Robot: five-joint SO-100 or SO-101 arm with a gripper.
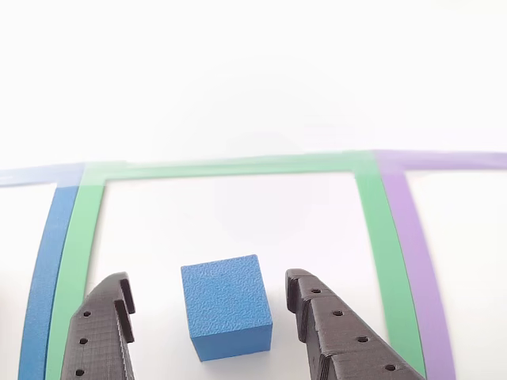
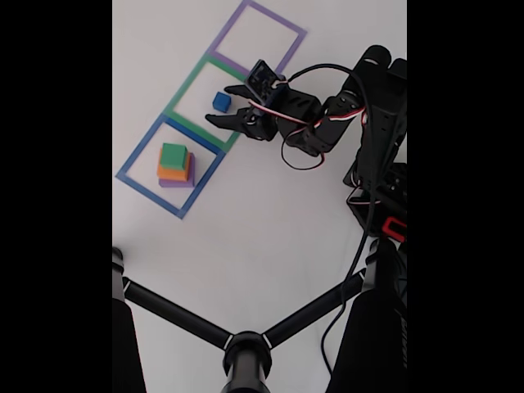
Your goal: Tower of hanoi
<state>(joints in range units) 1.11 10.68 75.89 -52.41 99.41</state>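
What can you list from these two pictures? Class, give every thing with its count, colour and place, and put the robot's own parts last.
Blue cube: one, blue, on the table inside the green square outline, apart from the stack.
Green block: one, green, top of the stack inside the blue outline.
Orange block: one, orange, under the green block.
Purple block: one, purple, bottom of the stack.
Square outlines: three, purple, green, blue, flat on the table in a row.
Table: one, white.
Stand: one, black, forked, at the fixed view's bottom edge.
Arm: one, black, right side.
Gripper: one, black, jaws open either side of the blue cube.
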